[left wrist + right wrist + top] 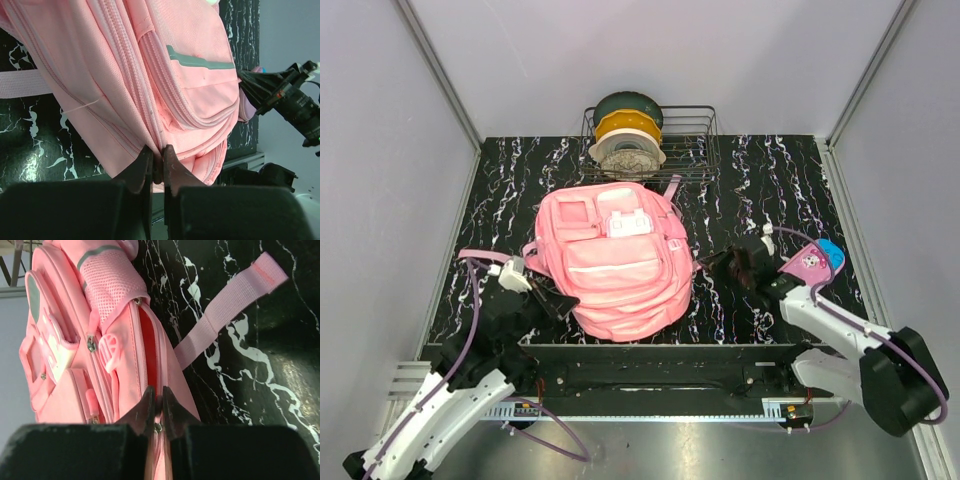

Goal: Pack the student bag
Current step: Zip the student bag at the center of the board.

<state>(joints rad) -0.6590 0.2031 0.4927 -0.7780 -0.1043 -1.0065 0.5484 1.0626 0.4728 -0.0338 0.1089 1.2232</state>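
2 pinches on student bag (615,255): L gripper (158,151) at seam (142,115), R gripper (157,391) at zip (150,360)

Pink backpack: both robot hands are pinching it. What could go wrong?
The left gripper pinches only a thin fold of the student bag, so it might slip. The right gripper bites right where the partly open zip ends, which could jam it. The pencil case close by might get knocked.
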